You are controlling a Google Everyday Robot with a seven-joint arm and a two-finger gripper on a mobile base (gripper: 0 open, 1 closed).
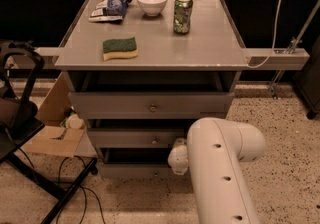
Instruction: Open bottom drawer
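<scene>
The grey cabinet has three drawers. The bottom drawer (131, 170) is the lowest; its flat grey front stands slightly out from the cabinet, with a dark gap above it. Its knob is left of my arm. My white arm (220, 168) rises from the lower right and reaches toward the right part of that drawer front. The gripper itself is just left of the arm's elbow joint (178, 159). The middle drawer (135, 138) and the top drawer (150, 104) are also pulled out a little; their knobs show.
On the cabinet top (200, 53) are a green sponge (120, 48), a white bowl (152, 1), a green can (182, 14) and a snack bag (111, 7). A cardboard box (52, 128) and a black chair (20, 118) stand left. Cables (80, 193) lie on the floor.
</scene>
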